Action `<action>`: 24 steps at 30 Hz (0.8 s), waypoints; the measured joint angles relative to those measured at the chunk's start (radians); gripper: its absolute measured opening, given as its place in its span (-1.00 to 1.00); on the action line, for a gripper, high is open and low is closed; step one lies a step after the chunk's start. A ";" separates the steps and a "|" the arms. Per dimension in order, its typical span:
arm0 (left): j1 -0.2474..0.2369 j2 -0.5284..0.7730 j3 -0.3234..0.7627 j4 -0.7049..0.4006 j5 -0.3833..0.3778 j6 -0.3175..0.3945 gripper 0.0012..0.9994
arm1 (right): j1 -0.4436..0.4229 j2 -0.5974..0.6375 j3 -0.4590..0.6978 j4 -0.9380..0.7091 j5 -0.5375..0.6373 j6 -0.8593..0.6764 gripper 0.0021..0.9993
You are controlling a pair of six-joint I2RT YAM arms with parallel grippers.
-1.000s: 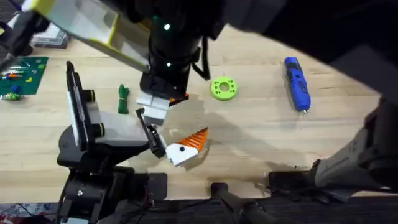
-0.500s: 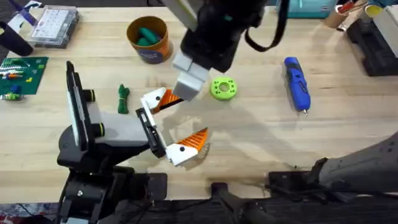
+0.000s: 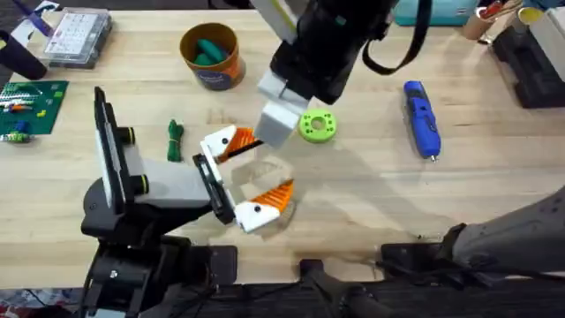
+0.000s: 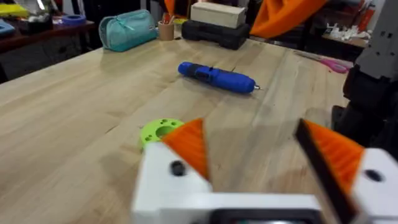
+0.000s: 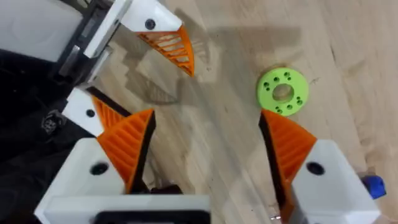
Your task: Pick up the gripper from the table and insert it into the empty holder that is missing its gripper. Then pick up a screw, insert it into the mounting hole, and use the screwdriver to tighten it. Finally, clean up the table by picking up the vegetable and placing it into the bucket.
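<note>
Right gripper (image 5: 205, 149): spread wide, empty, hung to the right of the crossbar, presumably after release.
Gripper (image 3: 226, 142): seated on the holder (image 3: 150, 185) beside its twin.
Left gripper (image 4: 264, 152): spread, empty.

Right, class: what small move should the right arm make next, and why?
Probably raise the right claw straight up and away. Its jaws stand open and empty, and the white plastic finger piece with the orange ribbed tip already looks seated on the grey-and-black holder's crossbar, so the screw comes next.
</note>
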 joint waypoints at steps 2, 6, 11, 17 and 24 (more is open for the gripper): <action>0.000 0.000 0.000 0.000 0.000 0.001 0.36 | 0.000 0.000 0.000 0.000 -0.015 0.003 1.00; 0.000 0.000 0.000 0.000 0.000 0.005 -0.86 | -0.001 0.000 0.000 -0.006 -0.038 0.004 1.00; 0.000 0.000 0.000 0.000 0.000 0.007 -0.99 | -0.001 0.000 0.000 -0.009 -0.046 0.008 1.00; 0.000 0.000 0.000 0.000 0.000 0.007 -0.99 | -0.002 0.000 0.000 -0.009 -0.049 0.009 1.00; 0.000 0.000 0.000 0.000 0.000 0.007 -0.99 | -0.034 0.000 0.000 -0.012 -0.050 0.009 1.00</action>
